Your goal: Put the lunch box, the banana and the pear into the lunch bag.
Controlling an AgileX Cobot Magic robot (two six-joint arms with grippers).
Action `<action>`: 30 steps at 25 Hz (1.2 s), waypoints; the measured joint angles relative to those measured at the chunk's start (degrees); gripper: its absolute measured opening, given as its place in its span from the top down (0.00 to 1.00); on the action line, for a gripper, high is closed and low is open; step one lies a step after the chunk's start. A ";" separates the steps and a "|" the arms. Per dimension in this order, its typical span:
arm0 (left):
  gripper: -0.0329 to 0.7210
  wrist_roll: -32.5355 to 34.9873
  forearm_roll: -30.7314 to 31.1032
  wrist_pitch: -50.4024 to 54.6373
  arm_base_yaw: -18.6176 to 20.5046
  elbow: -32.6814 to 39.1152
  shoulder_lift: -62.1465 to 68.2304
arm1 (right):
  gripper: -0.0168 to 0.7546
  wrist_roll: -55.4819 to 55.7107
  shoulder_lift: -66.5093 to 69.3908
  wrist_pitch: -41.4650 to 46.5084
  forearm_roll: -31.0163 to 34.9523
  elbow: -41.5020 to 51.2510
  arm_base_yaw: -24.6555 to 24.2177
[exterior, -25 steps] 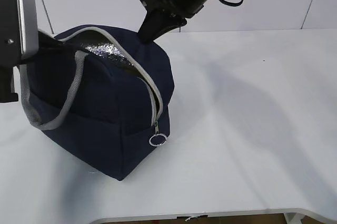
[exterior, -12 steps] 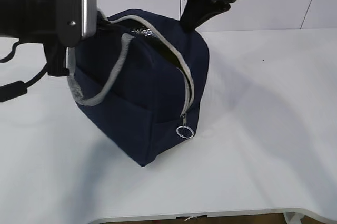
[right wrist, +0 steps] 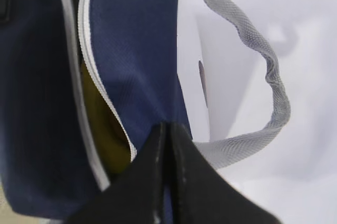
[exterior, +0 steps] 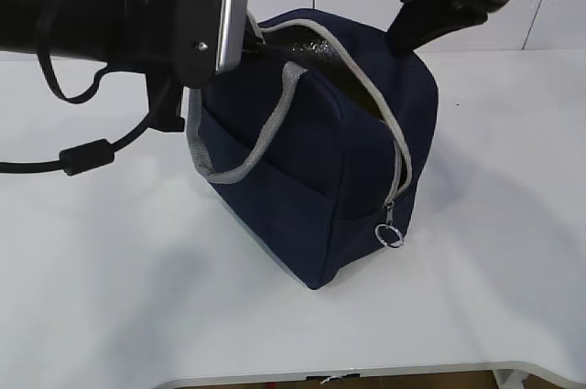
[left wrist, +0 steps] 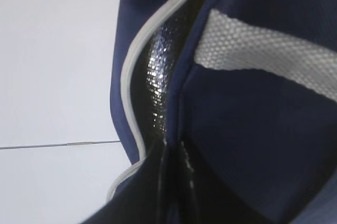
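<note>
I see bright, even light from above, throwing soft grey shadows onto the white bench. The foil lining glints. Both wrist views are soft; the dark claws at their lower edges blur.

The large boxy navy fabric lunch bag stands tilted on the white table, its zipped opening gaping upward and its ring pull hanging low on the near right corner. The left gripper pinches the bag's rim at its upper left, just above the near grey webbing handle, and the right gripper pinches the rim on the far right side. Something yellow lies inside the bag, under the opening's edge.
</note>
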 joint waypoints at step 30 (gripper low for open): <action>0.32 0.47 -26.31 -16.27 -0.29 -0.42 -3.89 | 0.95 -3.52 -7.76 -5.61 10.87 11.24 -0.12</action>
